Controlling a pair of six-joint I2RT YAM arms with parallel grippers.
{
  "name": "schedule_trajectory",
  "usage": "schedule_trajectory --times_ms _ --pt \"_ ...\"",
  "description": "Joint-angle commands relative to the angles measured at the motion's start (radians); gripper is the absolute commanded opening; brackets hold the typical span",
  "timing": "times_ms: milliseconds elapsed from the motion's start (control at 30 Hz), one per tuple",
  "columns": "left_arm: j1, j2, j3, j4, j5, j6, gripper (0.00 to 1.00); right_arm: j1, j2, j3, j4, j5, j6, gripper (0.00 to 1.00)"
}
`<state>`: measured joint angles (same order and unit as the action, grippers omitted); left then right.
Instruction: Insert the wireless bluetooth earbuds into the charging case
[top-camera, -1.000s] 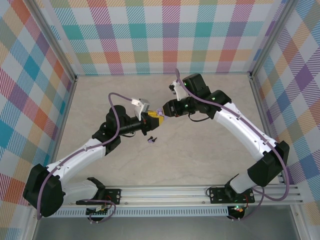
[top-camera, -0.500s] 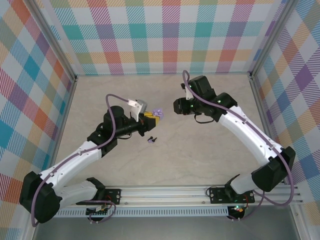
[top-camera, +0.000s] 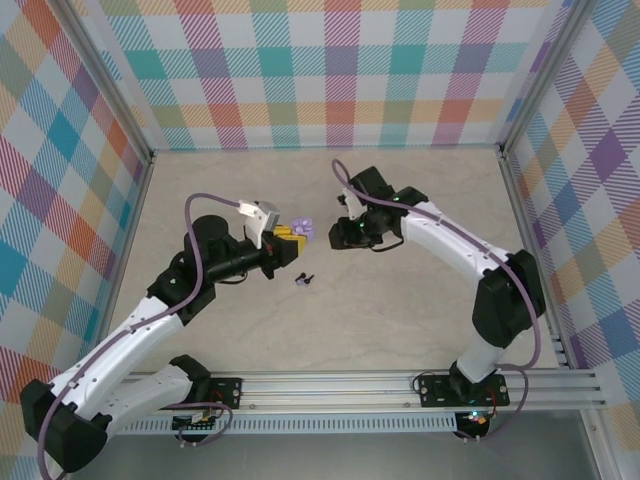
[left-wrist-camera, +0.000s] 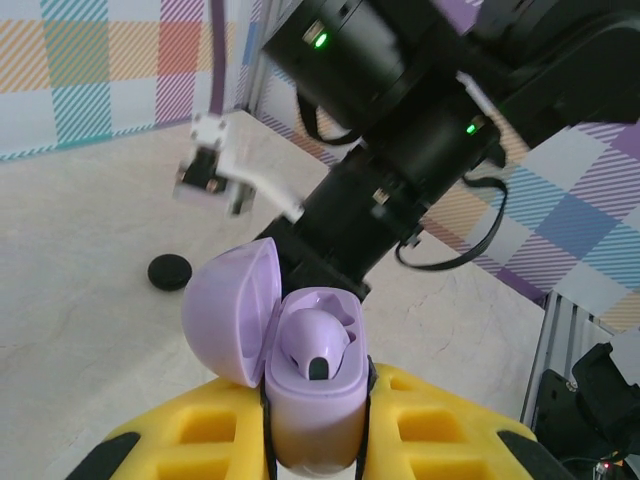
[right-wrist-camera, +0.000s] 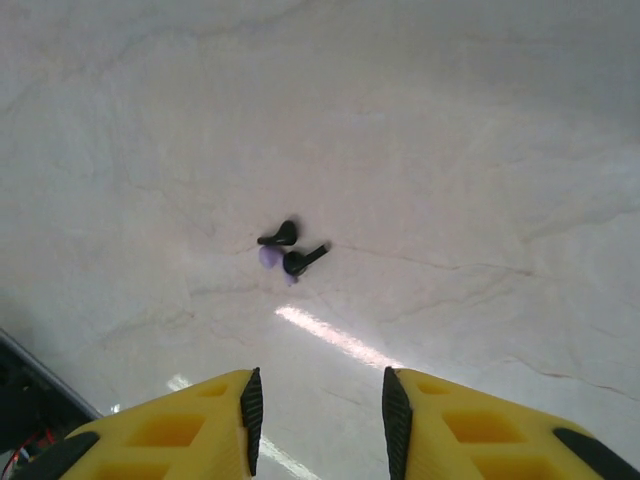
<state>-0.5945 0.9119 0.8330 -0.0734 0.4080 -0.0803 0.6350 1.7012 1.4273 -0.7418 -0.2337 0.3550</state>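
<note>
**A:** How are the left fingers (left-wrist-camera: 190, 440) set?

**B:** They are pressed against the sides of the case (left-wrist-camera: 310, 400), which is pinched upright between them. The lavender lid (left-wrist-camera: 235, 310) is swung open to the left.

**A:** Is anything seen inside the case?

**B:** One lavender earbud (left-wrist-camera: 315, 345) is seated in it, above the gap between the left fingers. The second slot cannot be made out.

**A:** And the right fingers (right-wrist-camera: 170, 440)?

**B:** They are spread, with bare counter (right-wrist-camera: 450, 150) seen through the gap. Nothing is held between them.

**A:** Where are the loose earbuds (right-wrist-camera: 288, 250) found?

**B:** They are lying on the counter ahead of the right fingers, well apart from the tips. Two black stemmed pieces are set close together, and a lavender piece is tucked just beside them. Whether it is touching them cannot be told. From above, the cluster is seen nearer the arm bases than both pairs of fingers, roughly between the two.

**A:** How are the two pairs of fingers placed against each other?

**B:** From above they are seen near each other but apart, with the case at the tips of the left fingers. From the left wrist, the right arm (left-wrist-camera: 400, 130) is seen just beyond the case.

**A:** Is anything else noted on the counter?

**B:** A black disc (left-wrist-camera: 170, 271) is seen beyond the left fingers, to the left of the lid.
</note>
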Motion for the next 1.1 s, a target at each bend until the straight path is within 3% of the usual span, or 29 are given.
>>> schedule_trajectory --times_ms 0,233,567,1067 --pt "-0.009 -0.049 0.029 -0.064 -0.030 0.024 0.07 0.037 0.054 -0.001 0.031 -0.119 -0.014 0.36" --pt "-0.009 -0.094 0.028 -0.135 -0.126 0.011 0.06 0.109 0.180 0.020 0.060 -0.164 -0.013 0.34" --pt "-0.009 -0.139 0.026 -0.143 -0.117 0.005 0.06 0.185 0.307 0.086 0.091 -0.105 -0.011 0.32" --pt "-0.010 -0.140 0.021 -0.120 -0.078 0.000 0.08 0.229 0.436 0.231 0.000 0.057 -0.044 0.33"
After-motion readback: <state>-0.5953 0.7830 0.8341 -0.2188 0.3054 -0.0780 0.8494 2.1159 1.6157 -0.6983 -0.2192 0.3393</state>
